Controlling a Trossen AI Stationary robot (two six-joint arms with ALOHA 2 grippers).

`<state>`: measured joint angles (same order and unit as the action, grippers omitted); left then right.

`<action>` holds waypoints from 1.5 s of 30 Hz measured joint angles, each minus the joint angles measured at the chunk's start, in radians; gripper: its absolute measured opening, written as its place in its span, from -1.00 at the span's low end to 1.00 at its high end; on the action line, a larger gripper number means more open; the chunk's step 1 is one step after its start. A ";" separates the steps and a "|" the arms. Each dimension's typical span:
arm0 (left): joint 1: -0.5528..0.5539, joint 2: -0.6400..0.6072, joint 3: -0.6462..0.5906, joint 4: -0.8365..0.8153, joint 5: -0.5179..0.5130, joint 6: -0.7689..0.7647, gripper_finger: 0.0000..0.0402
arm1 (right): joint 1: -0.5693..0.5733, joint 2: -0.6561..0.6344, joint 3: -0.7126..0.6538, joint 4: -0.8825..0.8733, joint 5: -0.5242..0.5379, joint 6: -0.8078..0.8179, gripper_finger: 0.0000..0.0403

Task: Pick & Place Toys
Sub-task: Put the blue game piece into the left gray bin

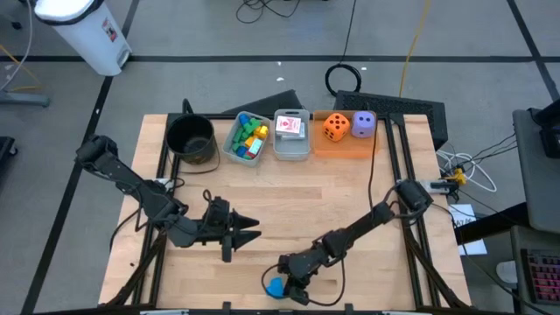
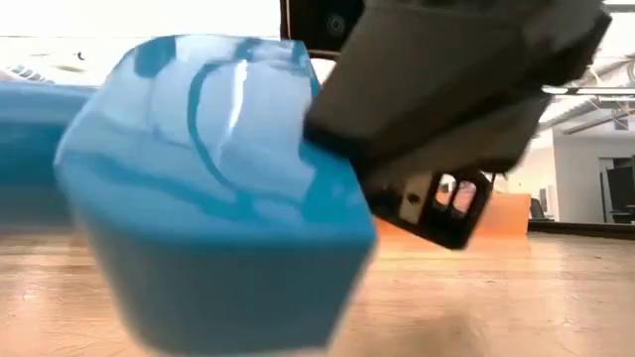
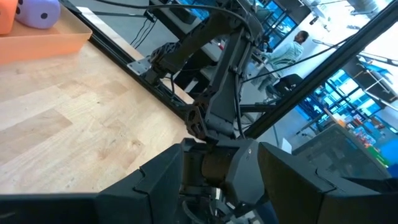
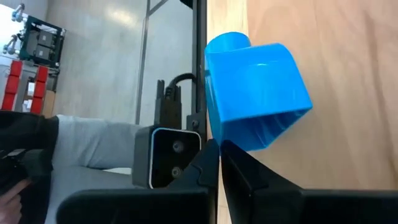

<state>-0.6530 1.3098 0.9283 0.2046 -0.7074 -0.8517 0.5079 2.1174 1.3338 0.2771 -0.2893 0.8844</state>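
A blue plastic block (image 1: 275, 286) (image 4: 255, 87) is held above the wooden table close to its near edge and fills the low view (image 2: 218, 198). My right gripper (image 1: 292, 283) (image 4: 219, 148) is shut, with its fingertips right at the block. My left gripper (image 1: 250, 229) (image 3: 217, 186) hovers open over the table's left middle, holding nothing. At the far edge, other blocks (image 1: 249, 136) sit in a clear bin, cards (image 1: 290, 127) in a second bin, and an orange die (image 1: 334, 128) and a purple die (image 1: 364, 124) on an orange tray. My right gripper's shut fingertips (image 4: 233, 155) meet the blue block at one lower edge (image 4: 244, 144). They come slanting down from the table's right. Part of the block is pinched between them. The block is off the table.
A round black pot (image 1: 191, 137) stands at the far left, beside the bins. The orange tray (image 1: 346, 147) lies at the far right. The low camera's housing (image 4: 168, 155) sits at the near edge just beyond the block, with a person's trouser leg behind it.
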 joint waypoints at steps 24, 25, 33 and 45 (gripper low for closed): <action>0.030 -0.070 0.000 0.012 0.003 0.118 0.06 | -0.103 -0.308 0.000 -0.138 0.215 -0.207 -1.00; 0.037 -0.082 0.000 0.008 0.003 0.135 0.06 | -0.109 -0.325 0.000 -0.147 0.227 -0.217 -1.00; 0.079 -0.221 0.000 -0.004 -0.001 0.337 0.06 | -0.163 -0.428 0.001 -0.175 0.390 -0.279 -1.00; 0.177 -0.246 0.000 -0.008 -0.001 0.440 0.06 | -0.244 -0.525 0.000 -0.177 0.525 -0.380 -1.00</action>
<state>-0.4759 1.0634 0.9287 0.1963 -0.7082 -0.4120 0.2641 1.5920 1.3342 0.1005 0.2354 0.5047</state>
